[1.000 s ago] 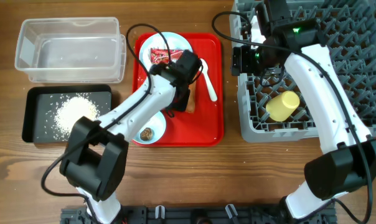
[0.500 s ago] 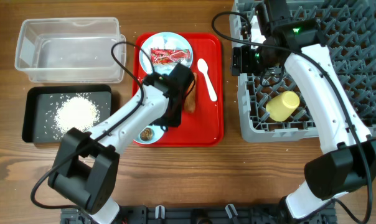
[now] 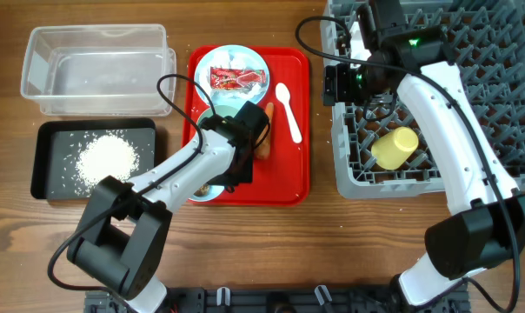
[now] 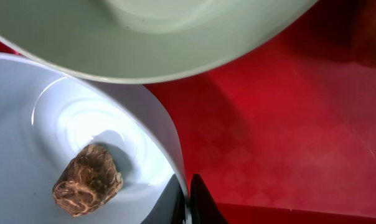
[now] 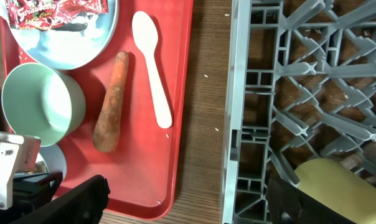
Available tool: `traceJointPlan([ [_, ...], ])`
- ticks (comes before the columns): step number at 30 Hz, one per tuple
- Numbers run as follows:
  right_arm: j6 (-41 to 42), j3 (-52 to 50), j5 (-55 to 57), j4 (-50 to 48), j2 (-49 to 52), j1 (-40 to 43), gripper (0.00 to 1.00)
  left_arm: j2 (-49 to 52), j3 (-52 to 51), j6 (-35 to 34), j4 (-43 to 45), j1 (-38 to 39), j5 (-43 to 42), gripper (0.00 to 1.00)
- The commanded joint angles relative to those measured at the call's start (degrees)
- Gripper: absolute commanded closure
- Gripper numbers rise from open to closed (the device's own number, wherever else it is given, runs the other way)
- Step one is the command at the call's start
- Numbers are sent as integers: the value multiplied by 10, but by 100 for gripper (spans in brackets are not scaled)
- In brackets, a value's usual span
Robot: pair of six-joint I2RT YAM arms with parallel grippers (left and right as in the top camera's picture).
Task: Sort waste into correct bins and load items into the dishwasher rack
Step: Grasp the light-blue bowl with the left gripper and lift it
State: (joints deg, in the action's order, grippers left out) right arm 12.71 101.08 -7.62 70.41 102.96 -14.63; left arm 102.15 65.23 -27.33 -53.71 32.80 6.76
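My left gripper (image 4: 187,199) is shut on the rim of the light blue bowl (image 4: 82,124), which holds the brown food scrap (image 4: 88,179). In the overhead view it sits at the red tray's front left (image 3: 226,176). The pale green bowl (image 5: 42,102) stands right behind it. The carrot (image 3: 266,139) and white spoon (image 3: 289,111) lie on the tray. The red wrapper (image 3: 238,80) lies on the light blue plate (image 3: 236,59). My right gripper (image 5: 203,199) is open and empty over the left edge of the grey rack (image 3: 471,52). The yellow cup (image 3: 395,148) lies in the rack.
The red tray (image 3: 289,178) lies mid-table. The clear tub (image 3: 97,69) stands at the back left. The black tray (image 3: 49,165) in front of it holds white rice (image 3: 106,156). A strip of bare wood (image 5: 206,93) separates red tray and rack.
My left arm has drawn back toward the tray's front, uncovering the plate, wrapper and carrot, and its jaws now grip the light blue bowl's rim. The right arm has not moved.
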Motion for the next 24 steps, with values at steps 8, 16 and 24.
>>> traceJointPlan([
  [8,-7,5,7,-5,8,-1,16,-51,30,-6,-57,1,-36,96],
  [16,-7,5,7,-7,8,-1,16,-209,54,-5,-60,-14,-36,96],
  [24,-8,5,7,-7,8,-1,16,-293,54,43,-58,-173,-71,96],
])
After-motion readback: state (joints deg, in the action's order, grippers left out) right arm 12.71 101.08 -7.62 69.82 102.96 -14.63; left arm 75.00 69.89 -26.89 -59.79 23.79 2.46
